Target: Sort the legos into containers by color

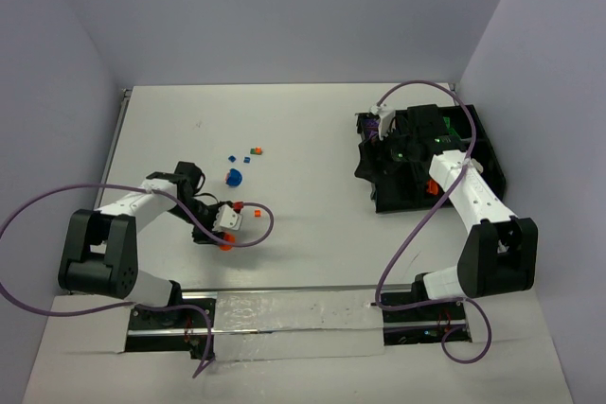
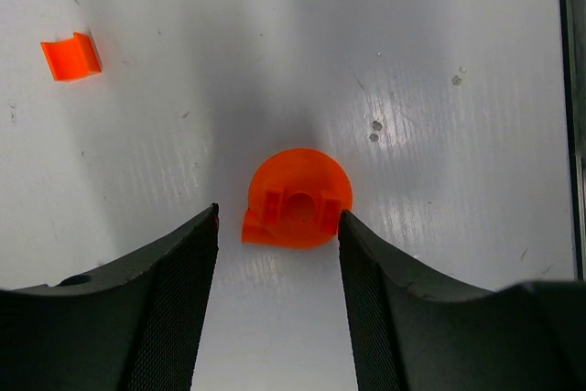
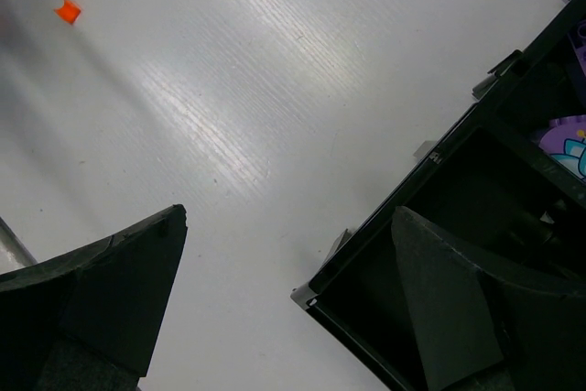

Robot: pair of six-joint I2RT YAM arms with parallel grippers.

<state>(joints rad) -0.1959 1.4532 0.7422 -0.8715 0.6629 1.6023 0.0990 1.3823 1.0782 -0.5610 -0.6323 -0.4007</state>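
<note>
1. The black tray (image 1: pixel 381 203) sits on the right side of the white table (image 1: pixel 303 243).
2. The left gripper (image 2: pixel 278 217) is far to the left of the tray, low over the table.
3. Its jaws are partly open, with one finger on each side of a round orange lego (image 2: pixel 298 199).
4. The right finger (image 2: pixel 366 299) looks like it touches the lego's edge. The left finger (image 2: pixel 183 299) has a small gap, so the lego is not squeezed yet.
5. The round orange lego lies flat on the table, far from the tray.
6. A small orange lego (image 2: pixel 70 57) lies on the table a bit away from the round one.
7. A blue round lego (image 1: pixel 233 176), a tiny blue lego (image 1: pixel 232 157) and a tiny orange lego (image 1: pixel 258 149) lie loose on the table, well left of the tray.
8. The right gripper (image 3: pixel 286 217) hangs over the left edge of the tray.
9. Its jaws are wide open and hold nothing. One finger is over the table and the other is over a tray box.
10. A purple lego (image 3: pixel 563 139) lies inside the tray.
</note>
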